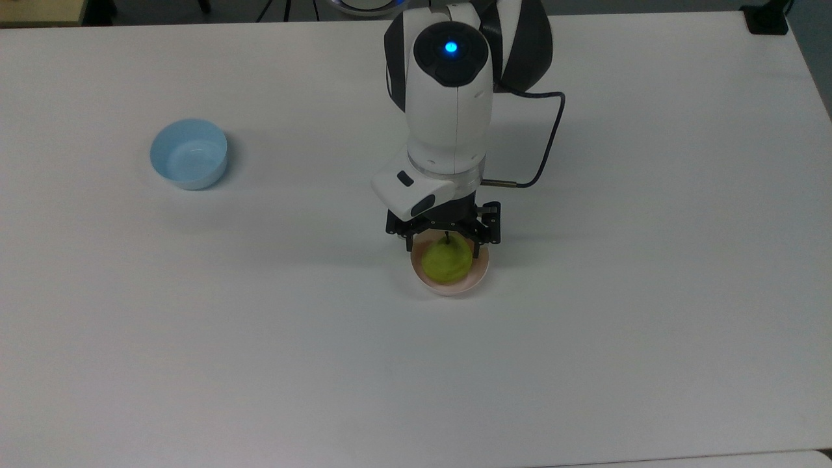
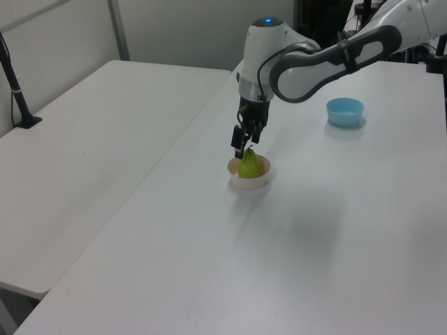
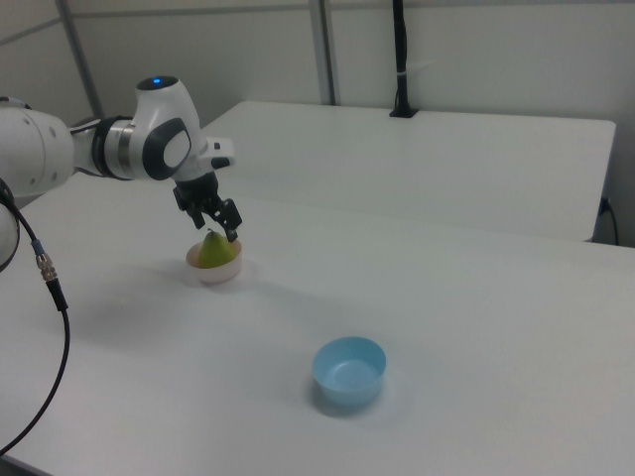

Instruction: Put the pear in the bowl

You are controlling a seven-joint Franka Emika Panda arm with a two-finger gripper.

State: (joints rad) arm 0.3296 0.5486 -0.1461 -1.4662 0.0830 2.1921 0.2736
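Pear (image 1: pixel 447 262) inside bowl (image 1: pixel 476 281) on bench (image 1: pixel 650 292), pincer (image 1: pixel 444 235) directly above pear, second bowl (image 1: pixel 189 154) well apart toward the top view's left.

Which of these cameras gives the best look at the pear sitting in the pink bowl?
The top view: it looks down on the pear inside the bowl, with the open gripper just above. The left view and the right view show it from the side, partly behind the rim.
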